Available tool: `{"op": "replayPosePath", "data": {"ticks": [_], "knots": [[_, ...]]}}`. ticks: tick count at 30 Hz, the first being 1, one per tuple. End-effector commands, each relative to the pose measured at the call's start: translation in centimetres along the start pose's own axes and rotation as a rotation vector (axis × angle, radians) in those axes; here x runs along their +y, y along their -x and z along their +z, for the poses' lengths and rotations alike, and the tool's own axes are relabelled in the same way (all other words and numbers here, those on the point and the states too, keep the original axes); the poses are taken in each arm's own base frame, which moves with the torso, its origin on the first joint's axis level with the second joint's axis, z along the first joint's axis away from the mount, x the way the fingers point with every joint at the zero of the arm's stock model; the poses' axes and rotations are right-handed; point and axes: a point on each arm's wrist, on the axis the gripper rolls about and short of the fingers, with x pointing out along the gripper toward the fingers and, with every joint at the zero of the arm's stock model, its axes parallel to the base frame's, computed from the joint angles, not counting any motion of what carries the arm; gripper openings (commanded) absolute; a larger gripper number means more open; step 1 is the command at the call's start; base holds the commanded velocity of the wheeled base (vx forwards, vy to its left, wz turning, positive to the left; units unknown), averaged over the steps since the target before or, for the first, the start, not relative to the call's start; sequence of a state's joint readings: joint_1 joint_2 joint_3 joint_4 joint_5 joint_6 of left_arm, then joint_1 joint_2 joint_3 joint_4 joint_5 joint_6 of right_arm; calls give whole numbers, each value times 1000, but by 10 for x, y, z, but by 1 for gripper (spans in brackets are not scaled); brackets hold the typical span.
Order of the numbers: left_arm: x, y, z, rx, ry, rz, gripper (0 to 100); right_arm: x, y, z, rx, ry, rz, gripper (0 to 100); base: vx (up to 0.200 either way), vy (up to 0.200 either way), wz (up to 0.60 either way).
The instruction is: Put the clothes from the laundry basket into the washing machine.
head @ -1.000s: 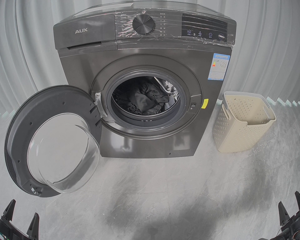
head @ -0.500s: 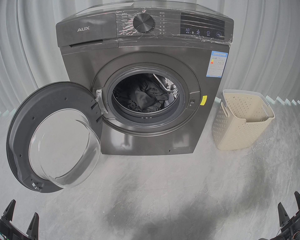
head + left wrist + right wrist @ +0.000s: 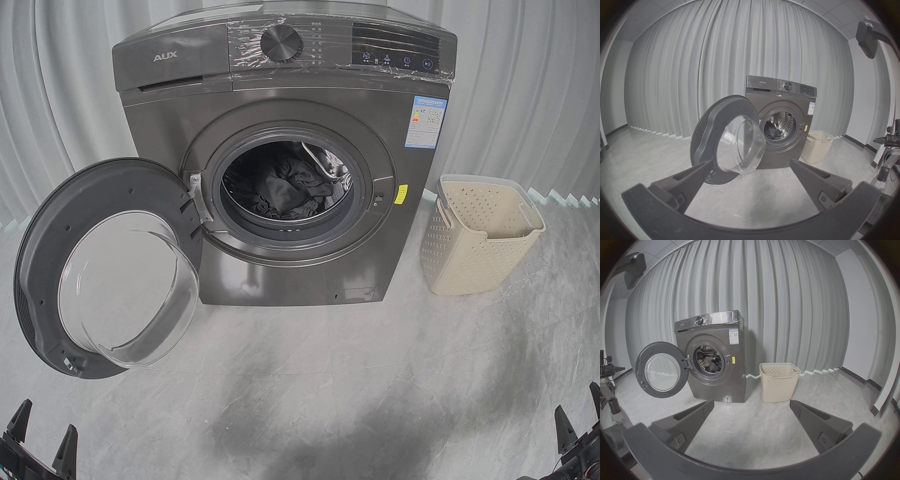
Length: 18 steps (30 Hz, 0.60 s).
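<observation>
A grey front-loading washing machine [image 3: 281,94] stands ahead, its round door [image 3: 109,269] swung wide to the left. Dark clothes [image 3: 284,187] lie inside the drum, also seen as dark clothes [image 3: 711,363] in the right wrist view. The cream perforated laundry basket [image 3: 481,240] stands on the floor right of the machine, and I see nothing in it. My left gripper [image 3: 40,431] is low at the front left, open and holding nothing. My right gripper [image 3: 578,415] is low at the front right, open and holding nothing.
Pale pleated curtains [image 3: 537,94] hang behind the machine. Grey marbled floor [image 3: 325,387] stretches between me and the machine. The open door [image 3: 728,139] juts out over the floor on the left side.
The whole head view has shifted: machine and basket look slightly smaller and higher, so the camera has drawn back. Both grippers keep their places in the frame.
</observation>
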State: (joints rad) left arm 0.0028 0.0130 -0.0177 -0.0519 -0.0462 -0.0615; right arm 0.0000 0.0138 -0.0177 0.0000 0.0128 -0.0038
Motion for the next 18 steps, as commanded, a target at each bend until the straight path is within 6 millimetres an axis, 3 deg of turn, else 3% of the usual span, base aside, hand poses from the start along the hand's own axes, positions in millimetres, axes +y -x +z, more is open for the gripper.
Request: {"op": "replayPosePath", "data": {"ticks": [1,16,18], "knots": [[0,0,-5,4,-8,-1,100,0,-1,-5,8,2,4,100,0,200,0],[0,0,-5,4,3,1,100,0,-1,-5,8,1,3,100,0,200,0],[0,0,-5,4,5,1,100,0,-1,-5,8,1,4,100,0,0,0]]}}
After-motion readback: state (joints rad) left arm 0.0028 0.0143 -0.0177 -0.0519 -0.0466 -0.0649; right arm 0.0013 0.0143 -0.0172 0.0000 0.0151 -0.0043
